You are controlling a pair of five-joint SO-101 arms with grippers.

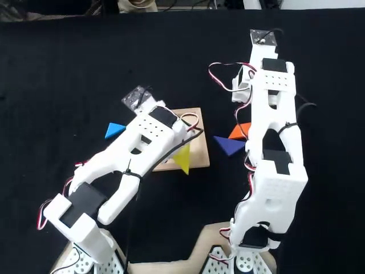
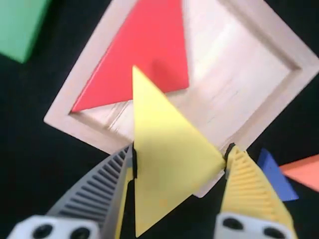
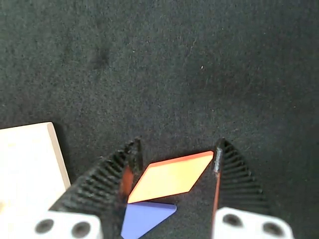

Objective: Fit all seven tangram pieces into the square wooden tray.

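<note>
My left gripper (image 2: 180,148) is shut on a yellow triangle (image 2: 169,169), held tilted over the near corner of the square wooden tray (image 2: 239,69). A red triangle (image 2: 149,55) lies flat inside that tray. In the high view the yellow triangle (image 1: 182,158) hangs at the tray's (image 1: 199,151) front edge. My right gripper (image 3: 178,144) stands open low over the cloth, its fingers on either side of an orange parallelogram (image 3: 169,177). A dark blue triangle (image 3: 144,216) lies against the parallelogram. Both pieces rest right of the tray (image 3: 25,164).
A light blue triangle (image 1: 114,130) lies on the black cloth left of the tray, and a green piece (image 2: 20,25) sits by the tray's left side. The right arm (image 1: 274,142) stretches over the table's right half, partly covering the orange piece (image 1: 239,131).
</note>
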